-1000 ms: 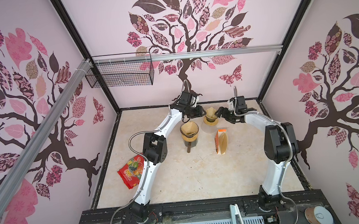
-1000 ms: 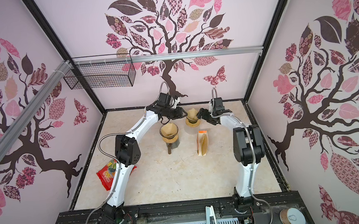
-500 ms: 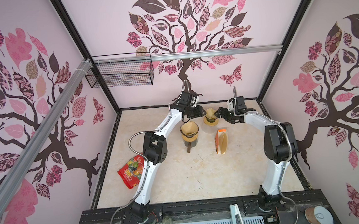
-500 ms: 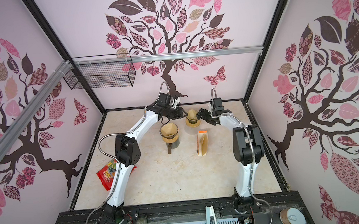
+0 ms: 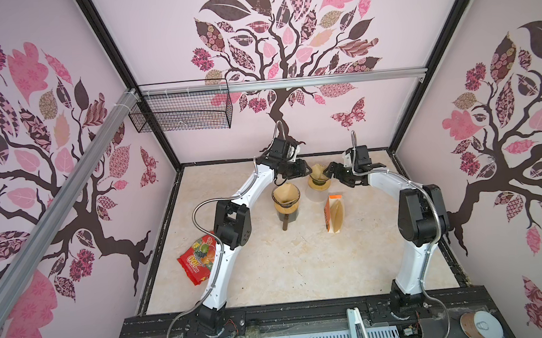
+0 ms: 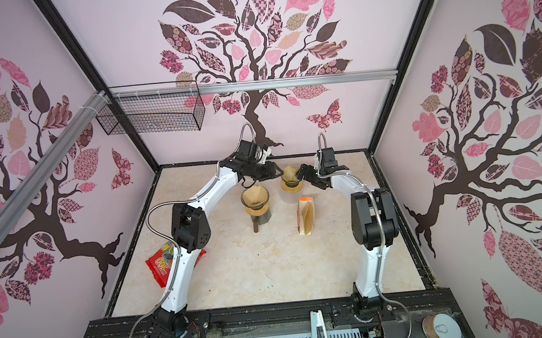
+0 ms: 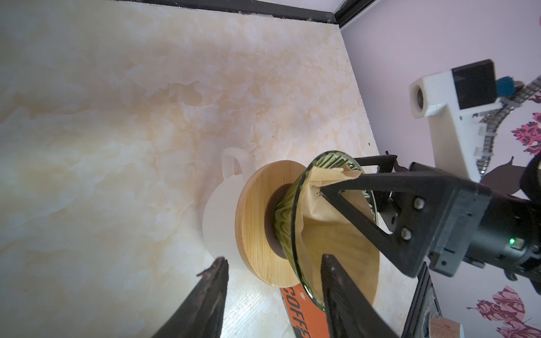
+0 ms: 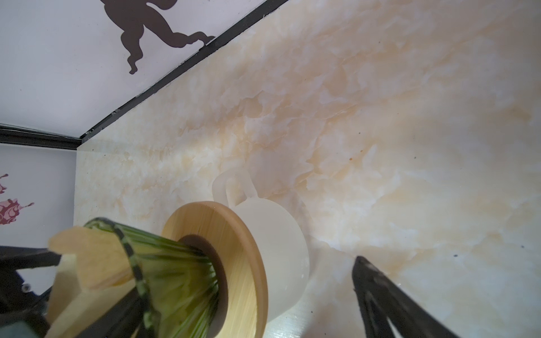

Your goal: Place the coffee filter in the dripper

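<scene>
Brown paper cone filter (image 7: 314, 231) in green ribbed glass dripper (image 8: 175, 275); right gripper (image 5: 331, 171) splayed, fingertip (image 7: 327, 193) likely tamping paper; left gripper (image 7: 272, 260) spread, empty.

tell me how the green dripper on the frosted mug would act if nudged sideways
Probably tippy: the green dripper stands high on a wooden collar that seems only to rest on the frosted mug, so a nudge could slide or topple it. It looks like ribbed glass: likely rigid, slick and breakable.
</scene>
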Tool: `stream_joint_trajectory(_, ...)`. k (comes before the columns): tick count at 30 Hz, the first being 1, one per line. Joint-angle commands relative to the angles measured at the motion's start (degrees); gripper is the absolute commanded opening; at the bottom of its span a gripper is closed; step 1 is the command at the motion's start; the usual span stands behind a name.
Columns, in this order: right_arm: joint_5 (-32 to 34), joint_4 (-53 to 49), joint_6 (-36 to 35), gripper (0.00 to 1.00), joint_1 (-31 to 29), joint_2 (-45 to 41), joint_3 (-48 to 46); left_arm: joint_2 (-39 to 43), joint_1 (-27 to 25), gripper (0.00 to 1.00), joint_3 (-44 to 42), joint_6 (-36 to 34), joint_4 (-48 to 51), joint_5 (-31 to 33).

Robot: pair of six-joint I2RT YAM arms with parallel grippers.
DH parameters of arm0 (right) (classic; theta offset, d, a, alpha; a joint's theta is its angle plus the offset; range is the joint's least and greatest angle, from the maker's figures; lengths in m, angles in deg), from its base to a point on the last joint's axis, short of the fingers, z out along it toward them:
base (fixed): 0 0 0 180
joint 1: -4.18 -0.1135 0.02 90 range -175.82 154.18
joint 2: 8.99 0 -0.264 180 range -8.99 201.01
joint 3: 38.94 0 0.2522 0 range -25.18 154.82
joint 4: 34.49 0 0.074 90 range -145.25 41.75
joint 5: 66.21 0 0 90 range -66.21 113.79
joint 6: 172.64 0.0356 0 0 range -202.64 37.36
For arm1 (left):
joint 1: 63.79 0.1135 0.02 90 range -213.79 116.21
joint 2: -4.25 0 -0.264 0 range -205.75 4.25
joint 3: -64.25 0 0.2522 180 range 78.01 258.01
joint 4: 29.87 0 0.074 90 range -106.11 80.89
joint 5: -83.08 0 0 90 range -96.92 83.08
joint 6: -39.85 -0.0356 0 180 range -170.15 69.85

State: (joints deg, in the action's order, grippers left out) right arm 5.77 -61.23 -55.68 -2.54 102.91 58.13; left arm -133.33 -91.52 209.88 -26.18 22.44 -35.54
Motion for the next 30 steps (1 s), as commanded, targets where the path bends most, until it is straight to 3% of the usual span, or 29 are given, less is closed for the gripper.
stream_joint_trajectory(1, 1.5, -1.7, -0.6, 0.96, -0.1, 0.5, 2.3, 3.7, 0.2, 0.55, -2.1, -0.9, -1.5, -0.4)
stream_joint_trajectory(11, 0.4, -2.0, -0.6, 0.96, -0.5, 0.2, 3.1, 5.9, 0.2, 0.64, -2.9, -1.9, -1.5, -0.8)
stream_joint_trajectory(30, -2.6, -2.3, 0.3, 0.97, -1.1, -2.6, 4.4, 12.5, 0.8, 0.65, -8.5, -1.8, -3.9, -1.0)
